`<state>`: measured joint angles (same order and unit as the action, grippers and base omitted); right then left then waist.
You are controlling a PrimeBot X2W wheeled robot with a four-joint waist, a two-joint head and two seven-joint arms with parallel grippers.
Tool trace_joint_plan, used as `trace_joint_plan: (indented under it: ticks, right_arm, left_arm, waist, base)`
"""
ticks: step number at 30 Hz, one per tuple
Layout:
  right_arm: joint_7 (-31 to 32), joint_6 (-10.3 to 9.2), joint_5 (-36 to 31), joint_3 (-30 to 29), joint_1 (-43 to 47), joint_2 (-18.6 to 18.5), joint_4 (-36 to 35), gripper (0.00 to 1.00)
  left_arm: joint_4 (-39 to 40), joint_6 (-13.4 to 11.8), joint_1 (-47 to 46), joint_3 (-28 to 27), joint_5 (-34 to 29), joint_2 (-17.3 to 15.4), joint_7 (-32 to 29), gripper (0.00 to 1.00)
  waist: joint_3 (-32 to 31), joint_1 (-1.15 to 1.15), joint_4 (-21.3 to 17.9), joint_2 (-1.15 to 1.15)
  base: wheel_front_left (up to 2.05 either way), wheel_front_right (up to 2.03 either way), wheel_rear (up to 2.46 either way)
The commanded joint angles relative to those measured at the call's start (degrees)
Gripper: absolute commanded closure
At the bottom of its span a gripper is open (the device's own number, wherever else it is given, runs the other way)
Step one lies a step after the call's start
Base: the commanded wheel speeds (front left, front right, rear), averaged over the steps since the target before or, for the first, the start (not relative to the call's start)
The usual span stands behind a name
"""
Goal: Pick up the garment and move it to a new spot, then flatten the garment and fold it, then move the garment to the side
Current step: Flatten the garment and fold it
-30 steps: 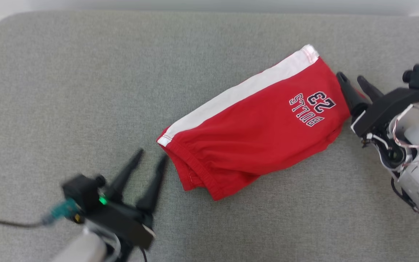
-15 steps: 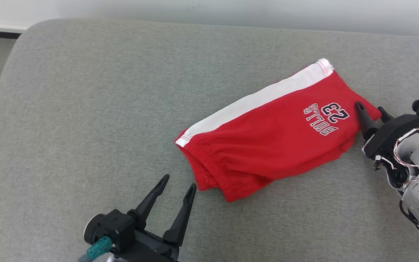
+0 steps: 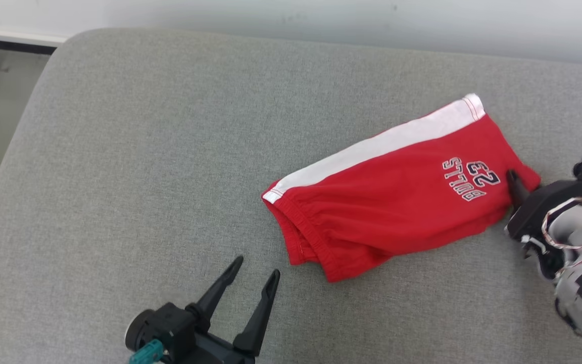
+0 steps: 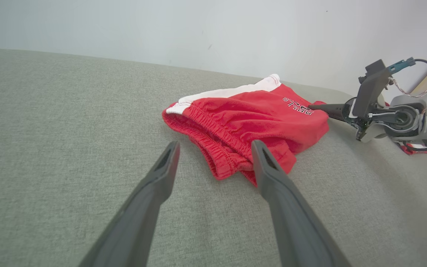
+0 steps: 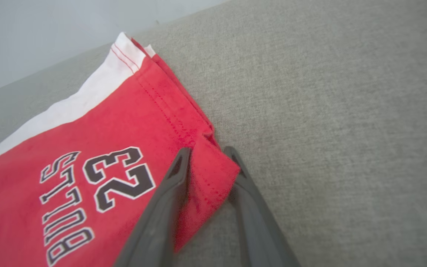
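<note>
Head view: right gripper (image 5: pixel 207 150) jaws straddle the shorts' (image 5: pixel 106 122) 3 o'clock corner on the cushion (image 5: pixel 328 111), clamp unclear, left gripper (image 3: pixel 256 266) jaws apart at 7 o'clock; shallow bite could slip on lift.

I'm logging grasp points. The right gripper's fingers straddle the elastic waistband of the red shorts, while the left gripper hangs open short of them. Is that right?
Not quite. The right gripper straddles a leg-hem corner of the red shorts beside the BULLS 23 print, as the right wrist view shows. The elastic waistband lies at the other end, facing the open left gripper.
</note>
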<state>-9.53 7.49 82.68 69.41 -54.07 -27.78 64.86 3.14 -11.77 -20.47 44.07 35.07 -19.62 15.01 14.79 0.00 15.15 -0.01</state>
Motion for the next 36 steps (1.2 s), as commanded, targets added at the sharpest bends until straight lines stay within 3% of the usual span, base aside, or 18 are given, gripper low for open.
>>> trace_joint_plan:
  ticks: [1,15,26,36]
  right_arm:
    - [0.8,0.0,0.5,0.7,2.9,1.4,-0.1,1.0]
    - [-5.6,-0.02,3.1,-5.4,7.6,-1.0,-4.2,1.0]
    - [-5.7,-0.02,-3.7,-22.5,17.1,-3.8,-11.0,1.0]
    - [-5.7,-0.02,-9.5,-31.0,23.0,-2.6,-12.6,1.0]
  left_arm:
    - [-0.2,-0.1,0.9,0.2,-0.7,-0.1,0.2,0.0]
    - [-0.2,-0.9,3.3,0.8,-0.5,-0.9,0.0,0.0]
    - [1.2,-2.1,5.0,0.2,-0.3,-1.2,0.1,0.0]
    - [1.4,-2.2,5.5,0.6,0.0,-1.2,0.0,0.0]
  waist:
    - [-0.5,0.0,-0.2,0.01]
    - [-5.4,0.0,-3.9,0.01]
    - [-7.7,0.0,-8.8,0.01]
    - [-9.4,0.0,-11.2,0.01]
  base:
    - [0.0,0.0,0.0]
    - [0.0,0.0,0.0]
    - [0.0,0.0,0.0]
    - [0.0,0.0,0.0]
